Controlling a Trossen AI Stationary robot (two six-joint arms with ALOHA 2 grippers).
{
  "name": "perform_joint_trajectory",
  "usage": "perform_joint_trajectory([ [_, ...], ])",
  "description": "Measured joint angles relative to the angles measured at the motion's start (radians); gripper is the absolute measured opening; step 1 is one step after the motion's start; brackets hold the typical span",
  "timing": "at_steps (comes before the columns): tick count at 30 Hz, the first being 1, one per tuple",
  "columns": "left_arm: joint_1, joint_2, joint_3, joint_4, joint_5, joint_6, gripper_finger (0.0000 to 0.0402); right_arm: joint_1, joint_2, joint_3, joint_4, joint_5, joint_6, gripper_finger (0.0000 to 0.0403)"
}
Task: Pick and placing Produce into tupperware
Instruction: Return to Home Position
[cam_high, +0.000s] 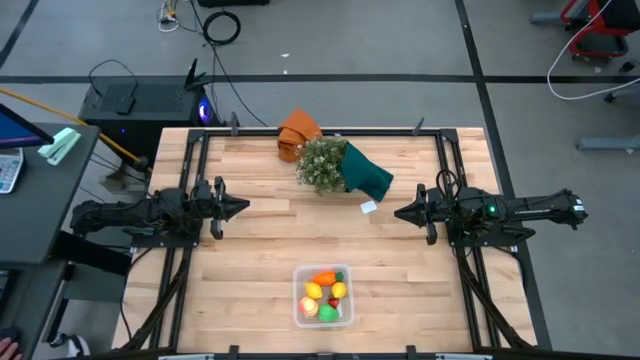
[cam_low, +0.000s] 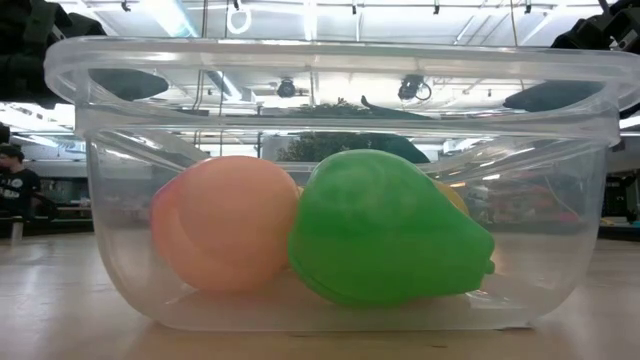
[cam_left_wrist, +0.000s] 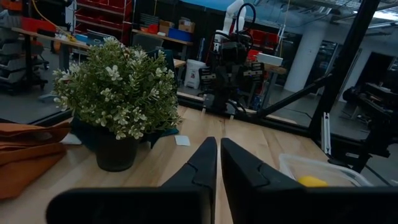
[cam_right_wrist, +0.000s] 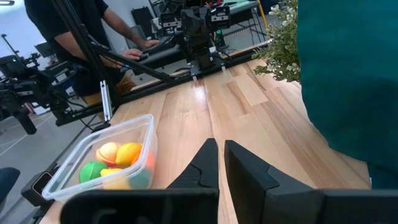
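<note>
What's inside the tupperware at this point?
In the tupperware: a peach, a green piece, two lemons, an orange carrot and a small red bit. In the low view the peach and green piece cover most others; anything beneath them cannot be seen.

The middle of the surface (cam_high: 300, 235) lies bare. An open band runs from the left arm (cam_high: 150, 215) at the left edge to the right arm (cam_high: 500, 210) at the right edge. Both sets of jaws are closed, point inward and are well apart.

Around the middle of the far edge stand the bushy plant (cam_high: 322, 163), with its teal wrap (cam_high: 368, 175) lying toward the right, and the orange cloth (cam_high: 298, 133) touching it on the far side. A small white tag (cam_high: 369, 207) lies just nearward of the wrap.

At the middle of the near edge sits the clear container (cam_high: 297, 300). It is lidless and largely filled with produce (cam_high: 325, 280), with bare wood on either side. Dark frame rails (cam_high: 180, 270) run along the left and right edges.
</note>
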Motion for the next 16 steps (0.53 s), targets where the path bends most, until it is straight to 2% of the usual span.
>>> perform_joint_trajectory([
  [16, 0.0, 0.0, 0.0, 0.0, 0.0, 0.0, 0.0039, 0.0, 0.0, 0.0, 0.0, 0.0, 0.0, 0.0],
])
